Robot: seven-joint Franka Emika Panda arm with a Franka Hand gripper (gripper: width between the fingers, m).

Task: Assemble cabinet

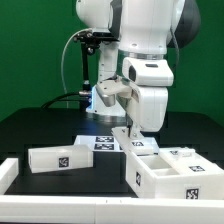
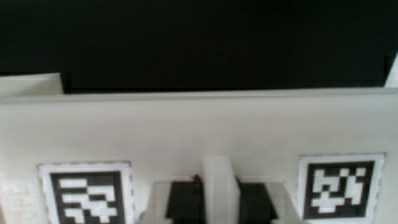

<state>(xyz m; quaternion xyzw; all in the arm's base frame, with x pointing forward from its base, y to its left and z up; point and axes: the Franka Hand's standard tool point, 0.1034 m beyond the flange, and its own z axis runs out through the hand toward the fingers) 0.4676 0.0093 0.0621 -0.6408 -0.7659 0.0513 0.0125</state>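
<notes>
With jaws pressed almost together, whether on anything I cannot tell, the gripper hangs at the corner of the cabinet, which stands on the table at the exterior view's right, the marker board just behind, a loose panel well apart at that view's left.

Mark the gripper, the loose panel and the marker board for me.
gripper [image 1: 128,140], exterior view, midway between its fingertips.
loose panel [image 1: 61,157], exterior view, middle of its tagged front face.
marker board [image 1: 101,143], exterior view, on its flat top among the tags.
</notes>
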